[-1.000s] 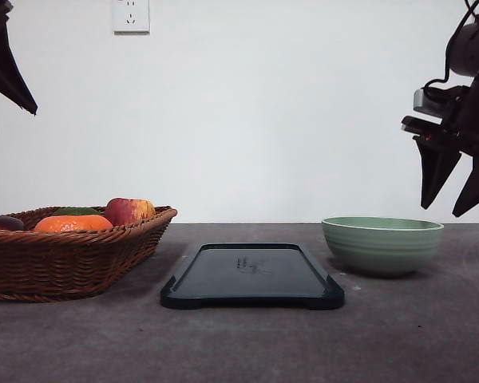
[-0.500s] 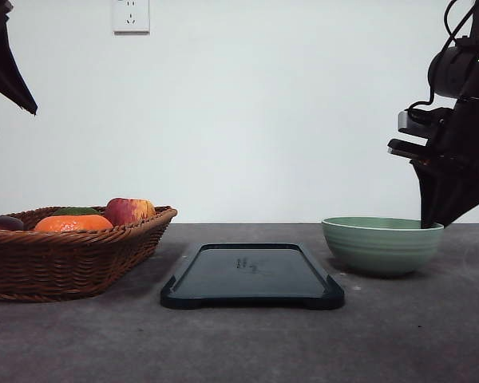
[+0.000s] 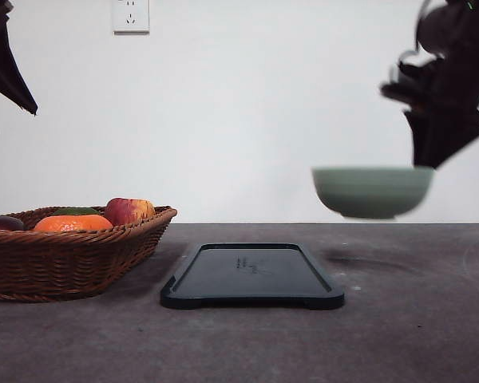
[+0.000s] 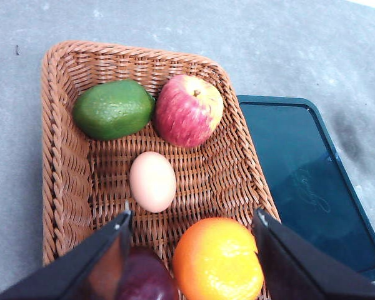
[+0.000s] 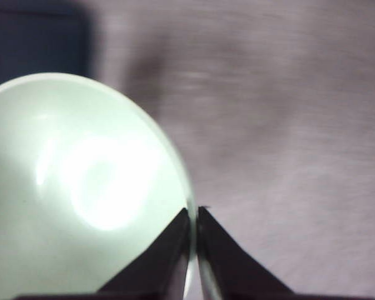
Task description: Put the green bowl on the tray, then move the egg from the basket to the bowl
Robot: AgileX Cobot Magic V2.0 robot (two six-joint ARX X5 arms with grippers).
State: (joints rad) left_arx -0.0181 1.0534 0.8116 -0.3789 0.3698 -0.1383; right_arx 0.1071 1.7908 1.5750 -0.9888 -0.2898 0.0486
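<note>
Right gripper (image 5: 194,250) pinched the bowl (image 3: 372,191) by its rim, holding it in the air right of the tray (image 3: 252,276). Left gripper (image 4: 190,262) hung spread wide over the basket (image 4: 62,156), where the egg (image 4: 152,182) lay among apple (image 4: 188,110), orange (image 4: 217,259) and avocado (image 4: 113,109).

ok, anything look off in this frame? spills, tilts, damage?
Nothing stands out. The green bowl hangs level above the table, right gripper pinching its rim, empty inside. The tray lies flat and bare. The egg sits intact in the basket among the fruit.
</note>
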